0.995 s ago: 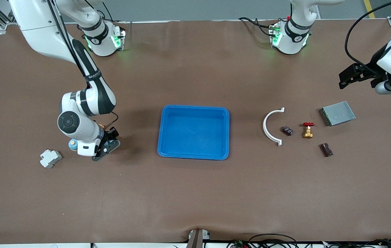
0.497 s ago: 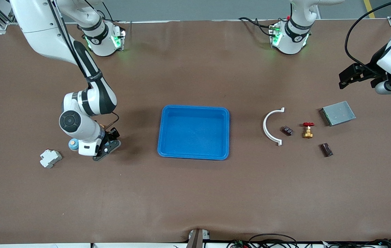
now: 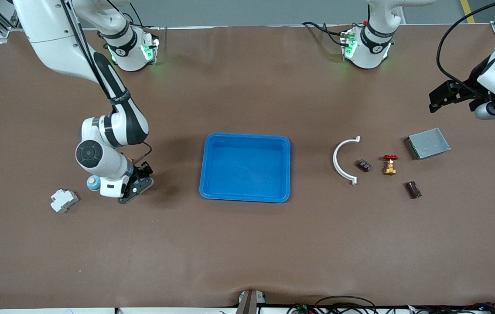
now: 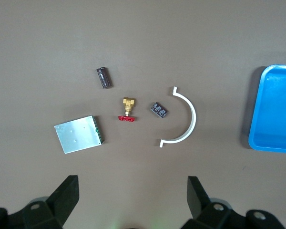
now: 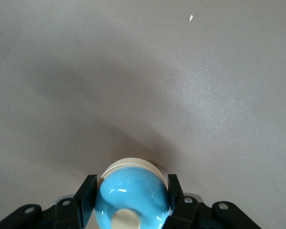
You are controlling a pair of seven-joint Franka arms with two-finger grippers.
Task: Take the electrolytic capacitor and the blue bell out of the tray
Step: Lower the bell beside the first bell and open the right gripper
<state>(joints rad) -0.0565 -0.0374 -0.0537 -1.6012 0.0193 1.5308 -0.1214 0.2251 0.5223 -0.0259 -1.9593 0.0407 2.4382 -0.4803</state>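
A glossy blue bell with a cream rim sits between the fingers of my right gripper, which is shut on it. In the front view the bell peeks out beside the right hand, low over the table near the right arm's end. The capacitor, a small dark cylinder, lies on the table toward the left arm's end; it also shows in the left wrist view. My left gripper hangs open and empty high above that end of the table.
A blue tray sits mid-table. A white breaker block lies near the bell. Around the capacitor lie a white curved bracket, a small dark component, a brass valve with a red handle and a metal box.
The right arm has barely moved with the bell in its grip. The left arm has not moved.
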